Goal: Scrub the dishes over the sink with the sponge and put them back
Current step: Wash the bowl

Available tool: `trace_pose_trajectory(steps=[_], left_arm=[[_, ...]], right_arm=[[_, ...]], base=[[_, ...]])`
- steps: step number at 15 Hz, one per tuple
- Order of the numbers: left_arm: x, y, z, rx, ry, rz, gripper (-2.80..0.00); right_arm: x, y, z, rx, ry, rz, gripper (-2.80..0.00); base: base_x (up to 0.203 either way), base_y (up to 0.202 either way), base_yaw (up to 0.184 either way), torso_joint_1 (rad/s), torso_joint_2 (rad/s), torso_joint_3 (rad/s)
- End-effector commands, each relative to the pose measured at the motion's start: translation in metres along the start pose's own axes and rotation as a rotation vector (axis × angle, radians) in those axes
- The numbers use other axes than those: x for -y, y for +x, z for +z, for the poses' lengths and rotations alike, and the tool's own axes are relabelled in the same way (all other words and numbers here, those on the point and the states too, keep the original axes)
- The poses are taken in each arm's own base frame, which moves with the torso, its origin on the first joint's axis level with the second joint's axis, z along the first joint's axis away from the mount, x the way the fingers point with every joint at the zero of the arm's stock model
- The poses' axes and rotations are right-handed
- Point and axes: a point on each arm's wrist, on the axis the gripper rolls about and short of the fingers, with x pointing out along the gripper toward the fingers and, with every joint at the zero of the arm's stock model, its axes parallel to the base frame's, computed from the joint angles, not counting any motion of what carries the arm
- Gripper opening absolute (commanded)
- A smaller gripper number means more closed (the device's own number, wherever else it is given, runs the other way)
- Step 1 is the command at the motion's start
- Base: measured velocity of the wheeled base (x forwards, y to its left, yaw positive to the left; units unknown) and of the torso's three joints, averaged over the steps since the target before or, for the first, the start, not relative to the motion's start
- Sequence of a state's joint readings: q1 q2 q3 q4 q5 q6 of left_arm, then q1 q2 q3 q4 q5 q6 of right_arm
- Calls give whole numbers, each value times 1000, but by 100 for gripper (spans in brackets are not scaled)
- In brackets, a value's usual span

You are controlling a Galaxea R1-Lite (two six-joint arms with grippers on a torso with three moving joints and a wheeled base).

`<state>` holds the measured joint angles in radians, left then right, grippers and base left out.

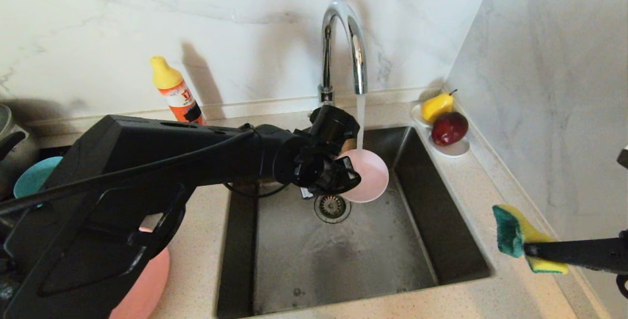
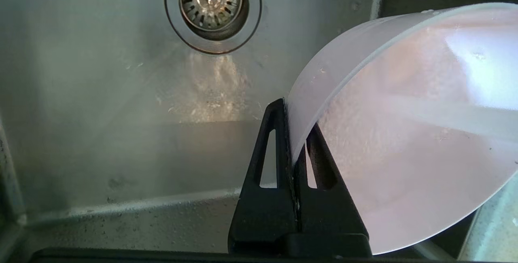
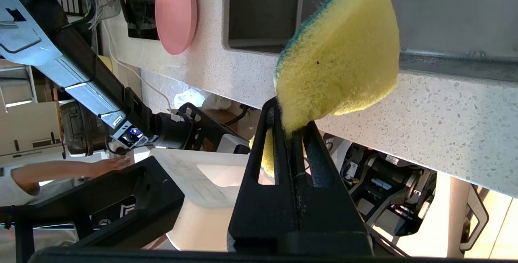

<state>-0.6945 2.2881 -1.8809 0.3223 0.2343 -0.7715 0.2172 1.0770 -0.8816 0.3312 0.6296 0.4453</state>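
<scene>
Over the sink [image 1: 338, 265], my left gripper [image 1: 351, 177] is shut on the rim of the pale pink-white bowl [image 1: 369, 176]. It holds the bowl tilted under the running water, above the drain [image 1: 332, 207]. In the left wrist view the two fingers pinch the bowl [image 2: 404, 133] wall at the left gripper [image 2: 293, 119], with the drain [image 2: 212, 0] beyond. My right gripper [image 1: 527, 249] hovers over the counter right of the sink, shut on the yellow and green sponge [image 1: 512, 233]. The right wrist view shows the sponge [image 3: 340, 52] squeezed in the right gripper [image 3: 291, 119].
The chrome tap [image 1: 343, 39] runs a thin stream. A teal bowl [image 1: 34, 174] and a salmon-pink plate [image 1: 147, 279] sit on the left counter, partly behind my left arm. A yellow-capped bottle [image 1: 174, 91] stands by the wall. A white saucer [image 1: 454, 149] with fruit sits at the back right.
</scene>
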Motion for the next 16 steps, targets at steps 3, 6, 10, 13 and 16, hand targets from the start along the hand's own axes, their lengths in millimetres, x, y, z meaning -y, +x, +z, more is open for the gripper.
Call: trace_pose_trajectory(steps=[3, 6, 10, 13, 16], left_arm=[[-5, -7, 7, 51, -4, 47, -280], [-15, -12, 24, 185, -13, 165, -280], [-18, -59, 52, 271, -39, 134, -280], [-21, -95, 63, 350, 7, 92, -280], [-29, -111, 63, 471, 83, 30, -280]], right_arm=[[1, 2, 0, -11, 8, 0, -280], [3, 4, 1, -14, 11, -2, -280], [3, 5, 1, -17, 12, -1, -280], [2, 4, 1, -13, 9, 1, -280], [3, 6, 3, -17, 9, 1, -280]], base=[[0, 0, 0, 0, 0, 0], [0, 0, 0, 0, 0, 0], [0, 0, 0, 0, 0, 0], [0, 0, 0, 0, 0, 0], [0, 0, 0, 0, 0, 0]])
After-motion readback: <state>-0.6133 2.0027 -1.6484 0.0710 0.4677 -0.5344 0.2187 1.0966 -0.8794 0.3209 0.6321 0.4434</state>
